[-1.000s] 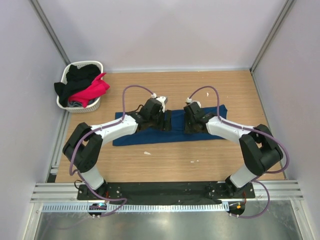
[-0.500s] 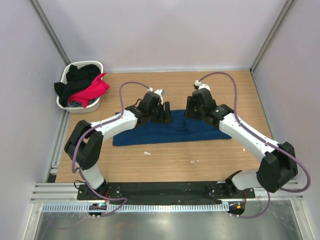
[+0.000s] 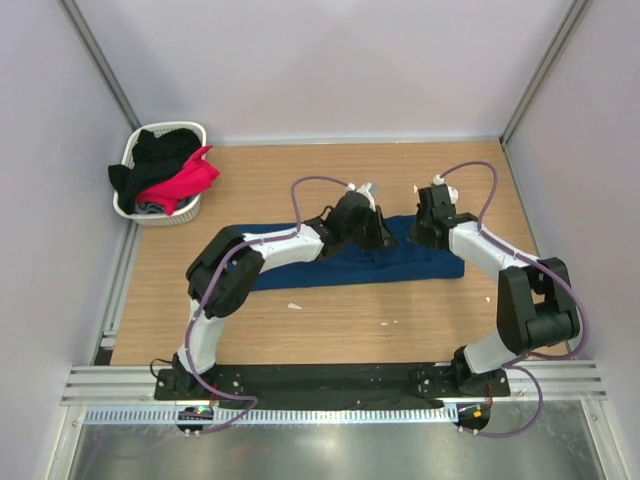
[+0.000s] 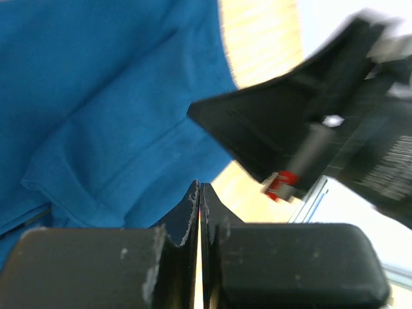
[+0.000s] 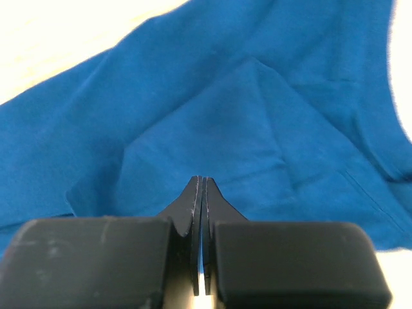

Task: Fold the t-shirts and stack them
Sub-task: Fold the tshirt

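Observation:
A navy blue t-shirt (image 3: 340, 266) lies on the wooden table as a long folded strip. My left gripper (image 3: 378, 232) is over its right part, shut with nothing between the fingers. My right gripper (image 3: 425, 231) is close beside it, over the strip's right end, also shut and empty. In the left wrist view the shut gripper (image 4: 200, 187) hovers above the blue fabric (image 4: 96, 96) near its edge, with the other arm's black gripper (image 4: 302, 141) just ahead. In the right wrist view the shut gripper (image 5: 201, 180) is above creased blue cloth (image 5: 257, 116). A bright pink t-shirt (image 3: 186, 180) and a black one (image 3: 160, 150) sit in the basket.
The white woven basket (image 3: 170, 216) stands at the table's back left corner against the wall. Two small white scraps (image 3: 294, 305) lie on the wood in front of the navy strip. Walls close in the table on the left, back and right.
Both grippers have gone from open to shut. The left gripper swung right along the strip toward its right end, and the right gripper moved right too, so the two grippers still sit close together.

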`<state>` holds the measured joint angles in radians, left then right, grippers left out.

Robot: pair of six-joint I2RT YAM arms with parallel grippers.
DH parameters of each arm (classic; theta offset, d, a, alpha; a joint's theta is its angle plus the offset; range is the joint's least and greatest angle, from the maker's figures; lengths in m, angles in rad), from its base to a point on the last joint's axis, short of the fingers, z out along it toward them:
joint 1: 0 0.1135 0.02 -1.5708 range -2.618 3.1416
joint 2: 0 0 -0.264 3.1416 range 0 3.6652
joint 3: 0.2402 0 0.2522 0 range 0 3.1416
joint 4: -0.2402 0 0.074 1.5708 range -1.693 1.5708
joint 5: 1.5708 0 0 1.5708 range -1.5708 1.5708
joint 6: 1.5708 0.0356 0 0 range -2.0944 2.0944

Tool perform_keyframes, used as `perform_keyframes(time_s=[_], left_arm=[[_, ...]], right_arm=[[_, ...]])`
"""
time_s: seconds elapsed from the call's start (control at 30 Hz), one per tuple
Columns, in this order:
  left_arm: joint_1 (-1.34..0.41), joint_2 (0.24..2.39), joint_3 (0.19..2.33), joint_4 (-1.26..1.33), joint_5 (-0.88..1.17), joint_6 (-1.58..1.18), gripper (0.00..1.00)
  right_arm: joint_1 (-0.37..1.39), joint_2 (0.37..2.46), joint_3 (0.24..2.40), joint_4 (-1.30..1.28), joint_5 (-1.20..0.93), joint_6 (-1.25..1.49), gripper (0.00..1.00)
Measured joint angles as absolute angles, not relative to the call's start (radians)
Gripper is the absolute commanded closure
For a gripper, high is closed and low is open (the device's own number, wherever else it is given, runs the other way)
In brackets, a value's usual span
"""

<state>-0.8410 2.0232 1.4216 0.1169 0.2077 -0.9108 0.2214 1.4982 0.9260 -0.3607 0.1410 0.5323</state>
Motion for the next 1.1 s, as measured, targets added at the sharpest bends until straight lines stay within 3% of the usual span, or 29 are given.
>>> perform_keyframes(time_s=[0.37, 0.87, 0.9, 0.97, 1.0, 1.03, 1.07, 1.1], left_arm=[[-0.836, 2.116, 1.328, 0.092, 0.131, -0.973, 1.0], [-0.821, 2.073, 1.313, 0.041, 0.035, -0.908, 0.98], [-0.817, 2.059, 1.313, 0.022, 0.037, -0.888, 0.93], [-0.81, 2.024, 1.314, -0.026, 0.046, -0.837, 0.83], [-0.809, 1.998, 1.315, -0.052, 0.047, -0.81, 0.66], [-0.804, 1.964, 1.316, -0.086, 0.048, -0.774, 0.54], [-0.801, 1.93, 1.318, -0.112, 0.048, -0.741, 0.42], [-0.796, 1.893, 1.321, -0.135, 0.046, -0.707, 0.23]], right_arm=[[0.206, 1.657, 0.888, -0.217, 0.179, 0.559, 0.99], [0.202, 1.654, 0.866, -0.159, 0.202, 0.554, 0.99], [0.2, 1.654, 0.874, -0.173, 0.197, 0.546, 0.96], [0.197, 1.654, 0.905, -0.23, 0.188, 0.528, 0.8], [0.195, 1.651, 0.926, -0.262, 0.184, 0.518, 0.72], [0.194, 1.646, 0.956, -0.299, 0.177, 0.505, 0.45], [0.194, 1.641, 0.986, -0.334, 0.173, 0.493, 0.33], [0.192, 1.63, 1.026, -0.368, 0.168, 0.482, 0.22]])
